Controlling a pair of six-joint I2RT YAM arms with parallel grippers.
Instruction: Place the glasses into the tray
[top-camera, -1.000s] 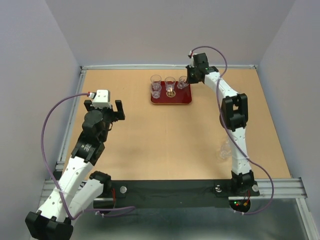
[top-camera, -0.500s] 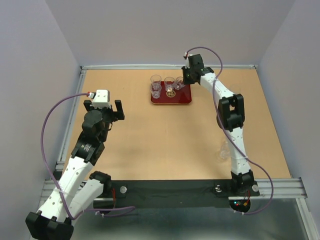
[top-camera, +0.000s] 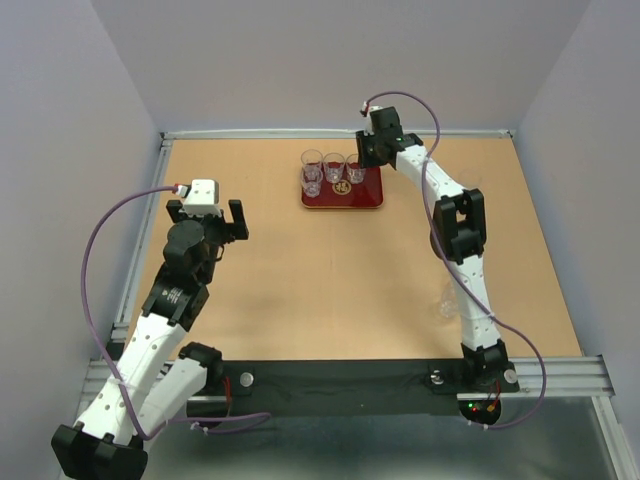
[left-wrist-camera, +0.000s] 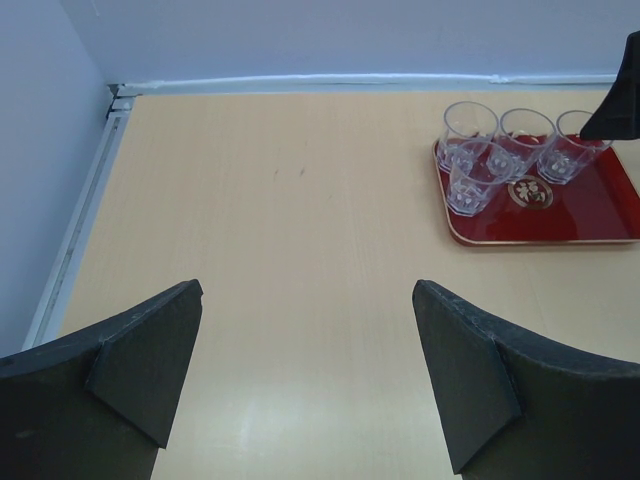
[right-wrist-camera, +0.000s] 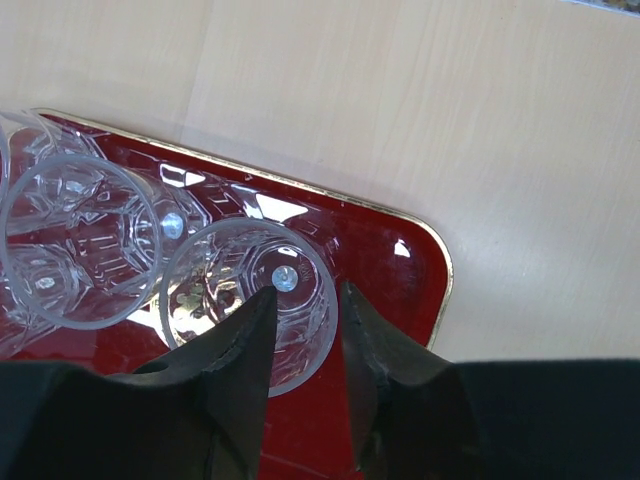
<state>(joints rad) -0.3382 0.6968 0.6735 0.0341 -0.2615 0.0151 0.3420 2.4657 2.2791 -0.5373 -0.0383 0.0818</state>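
The dark-red tray (top-camera: 366, 196) lies at the back middle of the table. Three clear glasses (top-camera: 312, 182) stand in its left part. My right gripper (top-camera: 364, 158) is opening at the rim of a fourth glass (right-wrist-camera: 250, 300), one finger inside it and one outside, over the tray (right-wrist-camera: 390, 262) next to another glass (right-wrist-camera: 80, 240). I cannot tell if this glass touches the tray floor. It also shows in the left wrist view (left-wrist-camera: 563, 156) by the gold emblem (left-wrist-camera: 530, 192). My left gripper (top-camera: 208, 215) is open and empty, above the table's left side (left-wrist-camera: 308, 290).
One more clear glass (top-camera: 449, 298) stands on the table beside my right arm's lower link, partly hidden by it. A raised metal rail (top-camera: 300, 133) and grey walls bound the table at the back and sides.
My right gripper has moved left with the glass, from the tray's right back corner to beside the other glasses. The left arm has not moved.
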